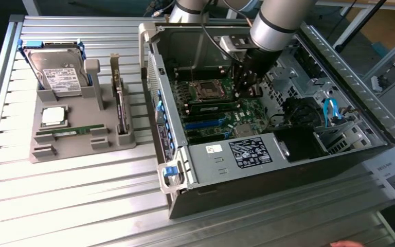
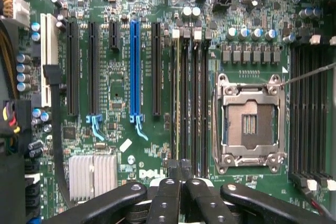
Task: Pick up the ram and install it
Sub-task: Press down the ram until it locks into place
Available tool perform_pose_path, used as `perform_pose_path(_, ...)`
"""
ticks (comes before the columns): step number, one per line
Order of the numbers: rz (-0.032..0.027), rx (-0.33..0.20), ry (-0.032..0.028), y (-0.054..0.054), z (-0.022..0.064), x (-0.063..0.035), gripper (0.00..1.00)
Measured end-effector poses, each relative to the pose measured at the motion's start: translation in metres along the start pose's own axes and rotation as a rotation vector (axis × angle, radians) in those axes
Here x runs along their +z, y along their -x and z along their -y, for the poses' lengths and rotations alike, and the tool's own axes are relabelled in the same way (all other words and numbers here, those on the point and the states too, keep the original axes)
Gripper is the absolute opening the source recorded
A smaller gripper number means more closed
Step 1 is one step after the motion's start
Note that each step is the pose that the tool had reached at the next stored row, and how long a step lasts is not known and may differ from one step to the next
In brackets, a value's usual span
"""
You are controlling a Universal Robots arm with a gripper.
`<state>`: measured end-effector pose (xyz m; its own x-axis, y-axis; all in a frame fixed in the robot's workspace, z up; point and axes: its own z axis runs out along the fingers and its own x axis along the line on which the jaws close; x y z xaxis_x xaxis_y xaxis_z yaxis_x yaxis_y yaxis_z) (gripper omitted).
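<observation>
A ram (image 1: 70, 131), a long thin green stick, lies in the grey holder (image 1: 81, 149) on the exterior view's left, far from the arm. My gripper (image 1: 247, 86) is inside the open computer case (image 1: 266, 154), low over the motherboard (image 2: 115, 77) beside the processor socket (image 2: 251, 124). In the wrist view its fingertips (image 2: 181, 169) are shut together with nothing between them, right at the end of the black memory slots (image 2: 197, 103). One slot holds a thin greenish board edge (image 2: 177, 103), running away from the tips.
The holder also carries a hard drive (image 1: 57, 69), a square silver processor (image 1: 53, 116) and a dark expansion card (image 1: 120, 110). Blue cables (image 1: 331, 110) and a black fan (image 1: 300, 110) lie deeper in the case. A hand (image 1: 348, 244) shows at the picture's lower edge.
</observation>
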<state>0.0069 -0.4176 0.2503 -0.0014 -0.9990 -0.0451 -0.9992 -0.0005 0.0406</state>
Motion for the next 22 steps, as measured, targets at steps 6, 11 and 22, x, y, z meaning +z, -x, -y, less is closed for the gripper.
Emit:
perform_pose_path(6, 0.0000, 0.000, -0.0001, 0.000, -0.0096, 0.0004, 0.10)
perform_pose_path(11, 0.0000, 0.000, -0.0002, 0.000, -0.0182, 0.0007, 0.10)
perform_pose_path(22, 0.0001, 0.000, -0.0003, 0.000, -0.0367, 0.0015, 0.10)
